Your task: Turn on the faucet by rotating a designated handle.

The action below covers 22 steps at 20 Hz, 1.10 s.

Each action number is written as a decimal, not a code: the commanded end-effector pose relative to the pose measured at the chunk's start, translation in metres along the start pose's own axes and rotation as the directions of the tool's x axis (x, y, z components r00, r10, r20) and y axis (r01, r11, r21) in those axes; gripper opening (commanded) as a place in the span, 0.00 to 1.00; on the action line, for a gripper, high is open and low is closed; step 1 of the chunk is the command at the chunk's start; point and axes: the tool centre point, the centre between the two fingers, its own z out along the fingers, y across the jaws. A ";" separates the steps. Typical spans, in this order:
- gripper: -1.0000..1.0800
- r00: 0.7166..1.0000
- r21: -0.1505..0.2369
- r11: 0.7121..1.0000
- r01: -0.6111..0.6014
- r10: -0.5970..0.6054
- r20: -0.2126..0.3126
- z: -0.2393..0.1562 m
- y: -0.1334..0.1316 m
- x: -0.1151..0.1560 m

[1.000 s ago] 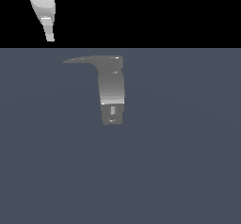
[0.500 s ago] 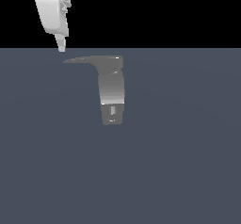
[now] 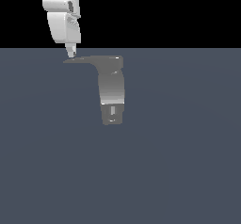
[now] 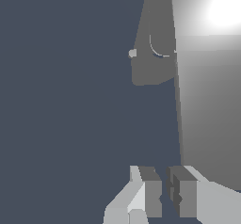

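The faucet (image 3: 112, 93) stood upright just above the exterior view's centre, darker base lowest. Its handle (image 3: 89, 60) projected toward the upper left. Beyond, the white gripper (image 3: 70, 53) hung at the handle's tip, fingers (image 4: 151, 190) nearly closed with only a narrow gap, grasping nothing.

The arm (image 3: 63, 16) runs off the top edge in the exterior view, so only its lower links show, and the fingers (image 3: 71, 52) are too tiny there to tell if they're touching the handle (image 3: 87, 60) tip or just above it. In the wrist view the fingers (image 4: 150, 192) get chopped by the picture's edge. A bright glare washes out part of the faucet (image 4: 207, 100), which also runs out of frame.
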 end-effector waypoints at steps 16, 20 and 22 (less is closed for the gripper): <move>0.00 0.995 -0.004 0.995 -0.100 0.100 -0.006 0.015 -0.023 0.017; 0.00 0.996 0.014 0.996 -0.085 0.085 0.001 0.000 -0.018 0.004; 0.00 0.996 0.013 0.996 -0.086 0.086 0.000 0.001 -0.013 0.004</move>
